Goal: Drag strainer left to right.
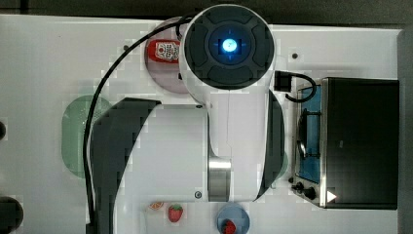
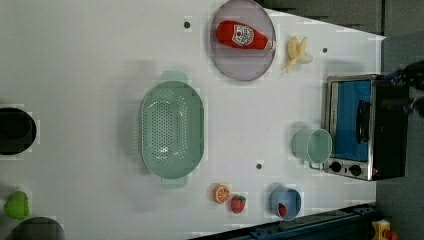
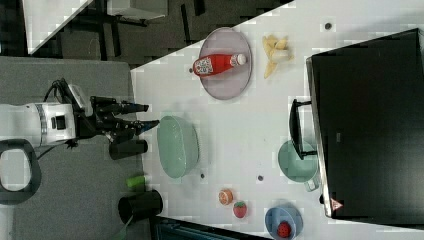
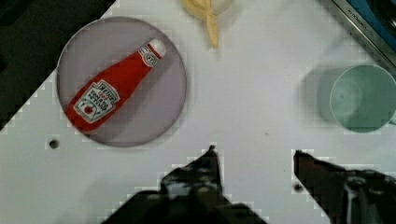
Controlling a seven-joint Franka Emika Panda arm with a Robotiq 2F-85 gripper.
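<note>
Centrally on the white worktop [image 2: 90,60], the pale green strainer [image 2: 172,130] is lying flat and untouched, with its perforated bowl facing up and a small tab handle at each end. In the right view the claw [image 3: 145,115] is hanging high above the worktop, well away from the strainer, at the right view's left, not touching it. Its fingers [image 4: 205,172] are standing apart with bare worktop showing between them in the wrist view, and nothing is being held.

Toward the left view's right, several things are sitting beyond the strainer. A grey plate [image 2: 242,67] is carrying a red ketchup bottle [image 2: 243,36] lying on its side, near the top edge. Just beside the plate, a peeled banana [image 2: 297,52] is resting on the worktop. A mint-green cup [image 2: 312,146] is lying close against the front of a small toaster oven [image 2: 365,127] with a blue glass door. Between the strainer and that cup, the worktop is showing bare apart from a small dark hole [image 2: 259,166].

Along the lower edge of the left view, an orange slice [image 2: 221,193] and a strawberry [image 2: 238,204] are lying side by side, near the strainer's lower tab. A blue cup [image 2: 286,202] with something red inside is sitting just past them. At the left view's left edge, a black round object [image 2: 15,131] and a small green thing [image 2: 16,205] are standing well apart from the strainer.

In the top view the arm [image 1: 229,97] is covering much of the worktop.
</note>
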